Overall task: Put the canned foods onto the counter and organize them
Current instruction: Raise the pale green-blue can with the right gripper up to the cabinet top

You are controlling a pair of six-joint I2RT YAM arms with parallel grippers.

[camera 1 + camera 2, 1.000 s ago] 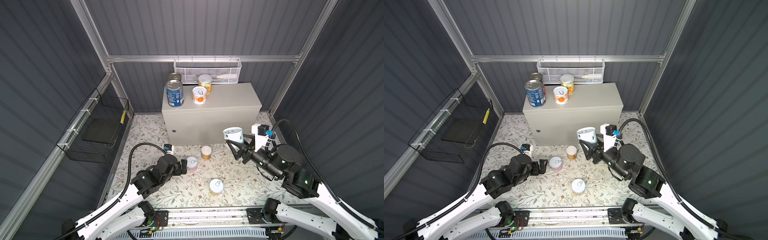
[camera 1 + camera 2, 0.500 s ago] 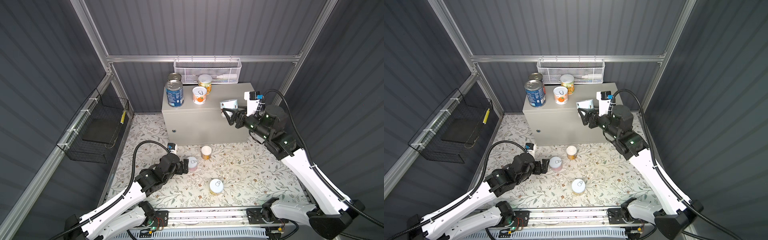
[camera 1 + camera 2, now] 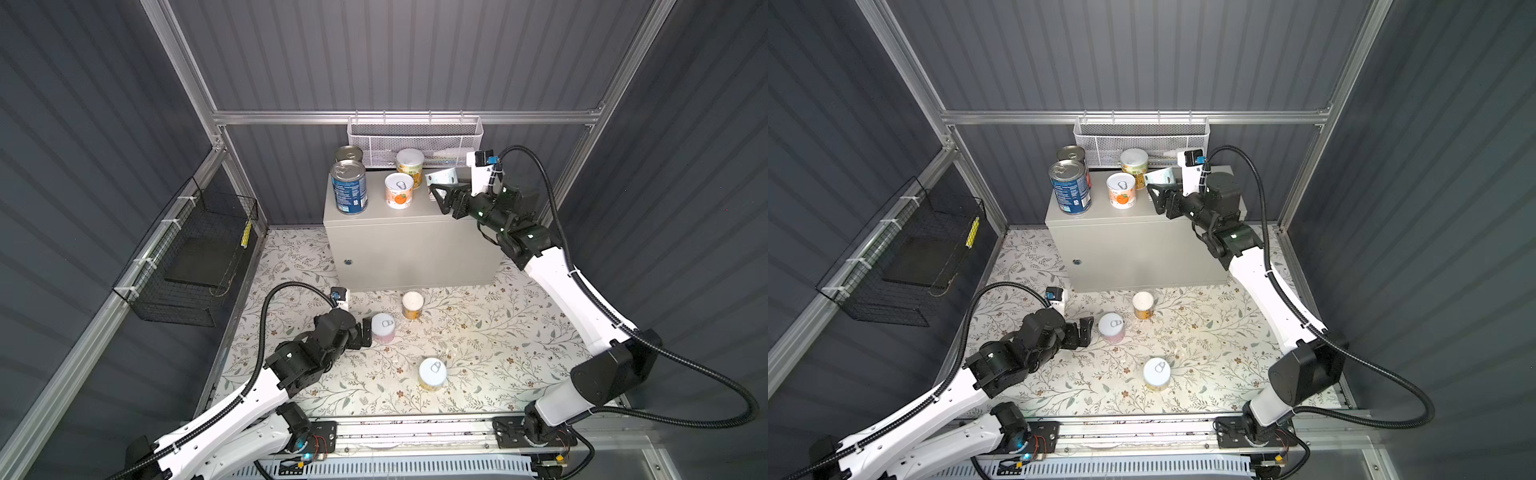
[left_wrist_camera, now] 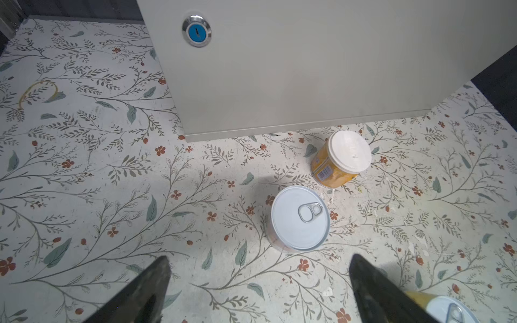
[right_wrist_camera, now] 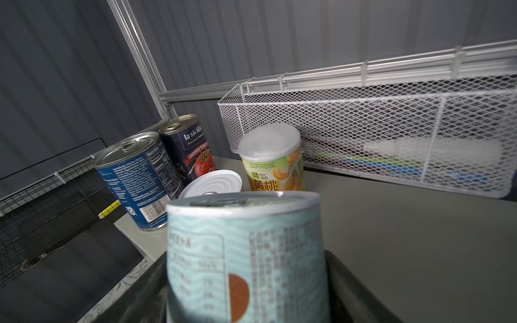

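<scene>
My right gripper (image 3: pixel 441 188) is shut on a pale blue-green can (image 3: pixel 443 178) (image 5: pixel 246 251), held tilted just over the top of the counter (image 3: pixel 415 245) next to an orange-label can (image 3: pixel 399 191). On the counter also stand two dark blue cans (image 3: pixel 349 193) (image 5: pixel 184 145) and a yellow peach can (image 3: pixel 410 163). My left gripper (image 3: pixel 365 332) (image 4: pixel 258 263) hangs open low over the floor, just short of a pink can (image 3: pixel 382 327) (image 4: pixel 299 218). An orange can (image 3: pixel 412 304) and a yellow can (image 3: pixel 432 374) stand on the floor.
A white mesh basket (image 3: pixel 415 137) hangs on the back wall right behind the counter's top. A black wire basket (image 3: pixel 195 257) hangs on the left wall. The counter's right half (image 3: pixel 469 228) lies under my right arm.
My right arm has moved the pale can, already held high, slightly up and back over the counter, beside the orange-label can. My left gripper has stayed beside the pink can.
</scene>
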